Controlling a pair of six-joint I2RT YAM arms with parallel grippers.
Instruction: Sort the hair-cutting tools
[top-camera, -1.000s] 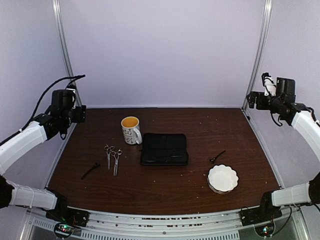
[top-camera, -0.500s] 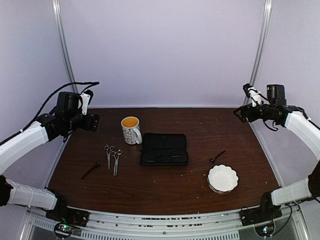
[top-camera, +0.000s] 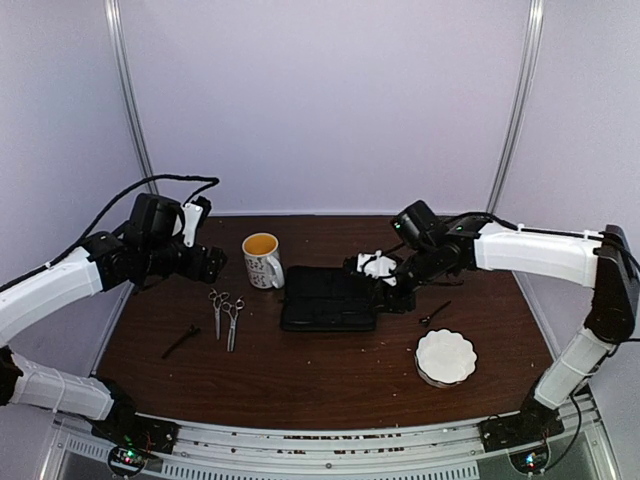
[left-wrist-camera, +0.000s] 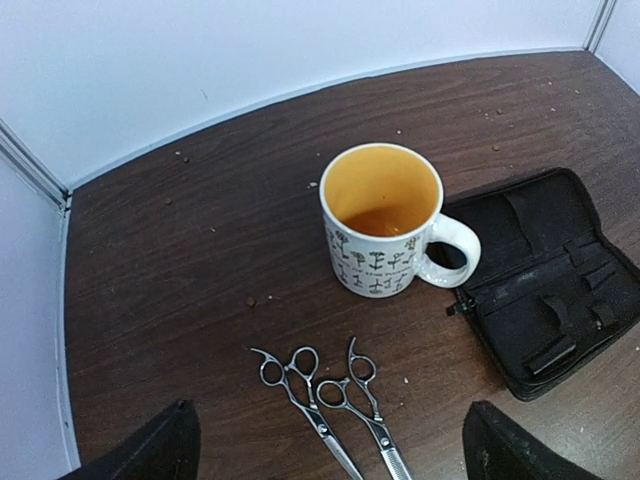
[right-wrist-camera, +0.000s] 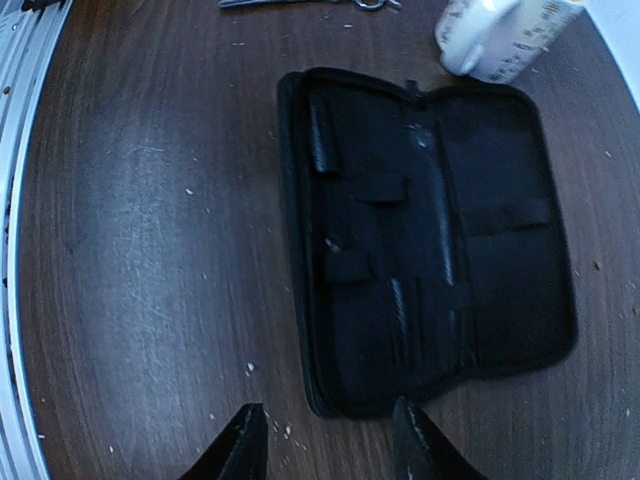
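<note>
Two silver scissors lie side by side on the table (top-camera: 330, 390): the left scissors (top-camera: 217, 310) just beside the right scissors (top-camera: 233, 322), on the near side of one mug (top-camera: 262, 260) and left of one open black case (top-camera: 328, 298). Two black clips lie well apart, the left clip (top-camera: 181, 342) near-left of the scissors, the right clip (top-camera: 434, 313) right of the case and just beyond one white dish (top-camera: 445, 356). Left of the mug, the left gripper (top-camera: 212, 263) hangs spread wide and empty. Over the case, the right gripper (right-wrist-camera: 325, 440) hovers with fingers moderately apart, holding nothing.
</note>
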